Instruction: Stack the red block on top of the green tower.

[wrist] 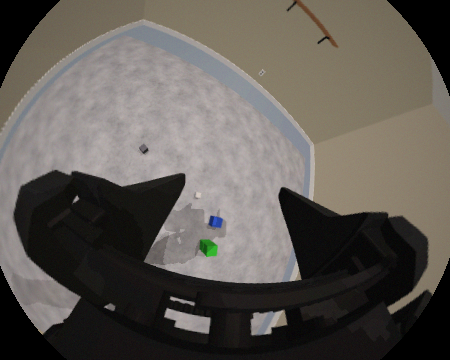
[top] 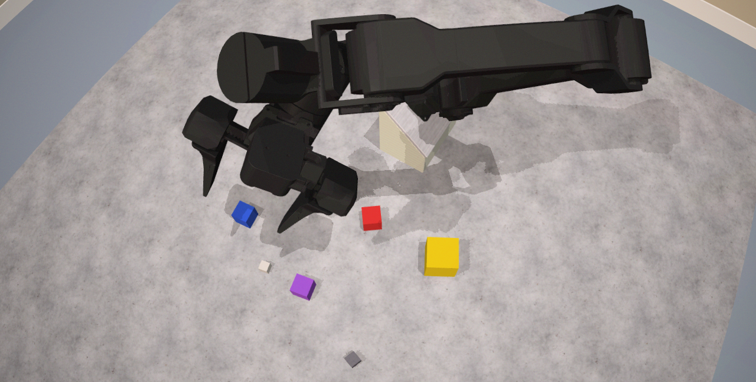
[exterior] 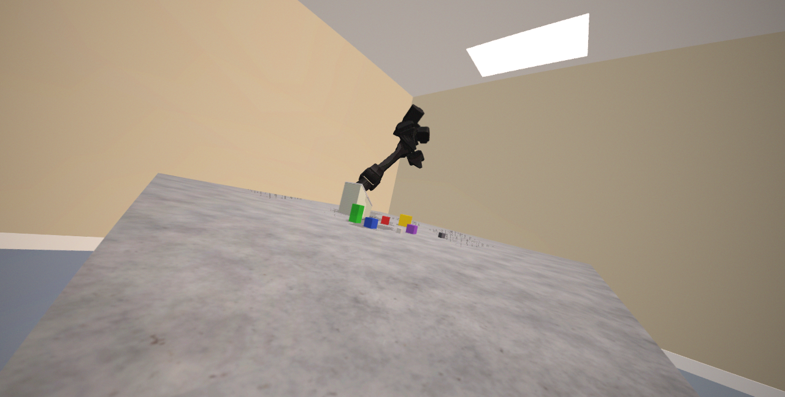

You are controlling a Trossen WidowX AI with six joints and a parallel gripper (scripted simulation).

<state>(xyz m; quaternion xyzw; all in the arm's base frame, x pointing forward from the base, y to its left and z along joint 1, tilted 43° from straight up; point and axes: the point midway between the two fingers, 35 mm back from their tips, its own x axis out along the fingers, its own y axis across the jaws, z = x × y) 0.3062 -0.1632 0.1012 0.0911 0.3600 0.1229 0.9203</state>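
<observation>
The red block (top: 371, 216) (exterior: 385, 219) sits on the grey surface, right of the gripper in the top view. It does not show in the wrist view. The green tower (exterior: 356, 213) (wrist: 209, 248) stands upright in the exterior view, near the blue block. In the top view the gripper and arm hide it. My gripper (top: 242, 213) (wrist: 233, 186) is open with nothing between its fingers. It hangs high above the surface, tilted, with its fingers wide apart. In the wrist view the tower shows far below, near the lower middle.
A blue block (top: 241, 212) (exterior: 371, 223) (wrist: 215, 221) lies near the tower. A yellow block (top: 442, 254) (exterior: 405, 219), purple block (top: 302, 286) (exterior: 411, 228), white cube (top: 264, 265) (wrist: 197, 195) and dark grey cube (top: 352, 359) (wrist: 143, 149) lie around. A pale wedge (top: 398, 139) (exterior: 351, 197) stands under the arm.
</observation>
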